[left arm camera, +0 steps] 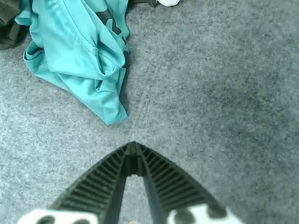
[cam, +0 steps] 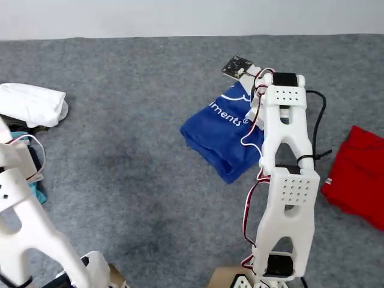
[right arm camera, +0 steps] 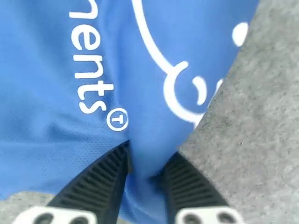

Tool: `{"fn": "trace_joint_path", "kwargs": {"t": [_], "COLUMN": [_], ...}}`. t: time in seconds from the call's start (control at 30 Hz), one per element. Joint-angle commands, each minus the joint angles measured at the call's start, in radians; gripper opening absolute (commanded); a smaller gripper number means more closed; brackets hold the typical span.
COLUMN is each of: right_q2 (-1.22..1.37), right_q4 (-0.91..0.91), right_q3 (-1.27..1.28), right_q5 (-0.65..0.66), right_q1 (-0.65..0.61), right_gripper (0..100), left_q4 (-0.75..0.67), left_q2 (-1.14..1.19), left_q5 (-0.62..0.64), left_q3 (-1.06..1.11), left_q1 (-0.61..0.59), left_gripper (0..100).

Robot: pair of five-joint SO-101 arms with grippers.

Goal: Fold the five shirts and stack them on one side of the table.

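High view shows the blue shirt (cam: 219,129) lying rumpled at about 2 o'clock on the grey bench (cam: 132,180), the red shirt (cam: 360,174) at 3 o'clock and the white shirt (cam: 33,103) at 10. The right jaws pinch a fold at the blue shirt's edge. The left jaws are closed on nothing above bare bench, with the teal shirt (left arm camera: 79,51) near their tips.

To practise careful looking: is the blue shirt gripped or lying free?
Gripped: the right gripper pinches a fold of the blue shirt; the rest lies on the table.
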Motion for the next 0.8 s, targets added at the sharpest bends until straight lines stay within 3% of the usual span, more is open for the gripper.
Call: {"fn": "trace_joint_path", "kwargs": {"t": [0.0, 0.33, 0.47, 0.6, 0.77], "right_q2": [-0.041, -0.133, -0.140, -0.145, -0.147], "right_q4": [0.002, 0.022, 0.070, 0.073, 0.124], "right_q3": [-0.055, -0.140, -0.140, -0.143, -0.170], "right_q5": [-0.124, -0.410, -0.516, -0.733, -1.031], "right_q1": [0.031, 0.007, -0.033, -0.064, -0.082], "right_gripper": [23.3, 25.5, 16.5, 0.5, 1.9], "left_q4": [0.003, 0.002, 0.002, 0.002, 0.002], "left_q2": [-0.017, -0.017, -0.017, -0.017, -0.018], "left_q5": [-0.006, -0.006, -0.006, -0.006, -0.006], "left_q3": [-0.004, -0.004, -0.004, -0.004, -0.004], "left_q1": [0.005, 0.005, 0.005, 0.005, 0.005], "left_gripper": [0, 0, 0, 0, 0]}}
